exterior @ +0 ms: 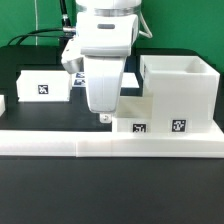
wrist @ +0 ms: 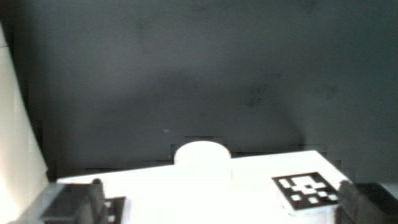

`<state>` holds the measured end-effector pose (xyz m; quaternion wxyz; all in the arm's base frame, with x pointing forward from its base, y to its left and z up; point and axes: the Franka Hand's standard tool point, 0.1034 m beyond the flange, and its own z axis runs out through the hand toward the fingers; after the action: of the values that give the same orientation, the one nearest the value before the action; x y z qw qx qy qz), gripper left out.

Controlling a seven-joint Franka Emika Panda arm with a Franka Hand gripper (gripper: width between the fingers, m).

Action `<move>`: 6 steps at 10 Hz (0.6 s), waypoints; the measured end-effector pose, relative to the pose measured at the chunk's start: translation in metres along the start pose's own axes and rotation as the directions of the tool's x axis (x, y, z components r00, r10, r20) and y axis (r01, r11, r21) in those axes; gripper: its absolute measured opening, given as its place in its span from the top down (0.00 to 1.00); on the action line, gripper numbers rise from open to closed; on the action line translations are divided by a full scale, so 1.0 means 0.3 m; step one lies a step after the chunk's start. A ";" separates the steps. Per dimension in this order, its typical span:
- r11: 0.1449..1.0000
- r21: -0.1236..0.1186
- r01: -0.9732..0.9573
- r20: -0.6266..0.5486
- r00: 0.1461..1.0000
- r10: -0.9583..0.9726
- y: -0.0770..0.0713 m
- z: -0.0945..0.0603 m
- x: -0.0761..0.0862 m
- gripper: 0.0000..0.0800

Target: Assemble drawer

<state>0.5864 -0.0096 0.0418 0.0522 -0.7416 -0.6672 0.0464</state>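
The drawer's large cube housing (exterior: 180,85) stands at the exterior view's right, open at the top. A small tray box (exterior: 132,112) sits against its left side, by the border bar. My gripper (exterior: 100,108) hangs straight down over that tray's knob end. In the wrist view the tray's white front (wrist: 196,190) fills the lower edge, with its round knob (wrist: 201,155) and a square marker (wrist: 306,188). My gripper (wrist: 231,205) is open, its dark fingers (wrist: 80,205) wide apart at either side of the tray. A second tray box (exterior: 45,85) stands at the left.
The long low white border bar (exterior: 110,146) runs across the middle of the black table (wrist: 178,70). Another white part (exterior: 2,103) shows at the exterior view's left edge. Black cables lie behind the arm.
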 end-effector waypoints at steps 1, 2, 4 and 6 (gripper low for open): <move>1.000 0.000 0.000 0.000 1.000 0.000 0.000 0.000 0.000 0.19; 1.000 0.002 0.013 0.000 1.000 -0.013 0.002 -0.005 0.005 0.19; 1.000 0.028 0.012 0.010 1.000 -0.012 0.000 -0.023 0.010 0.19; 0.999 0.046 0.013 0.014 1.000 -0.014 0.001 -0.019 0.010 0.19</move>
<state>0.5878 -0.0068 0.0475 0.0647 -0.7354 -0.6713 0.0665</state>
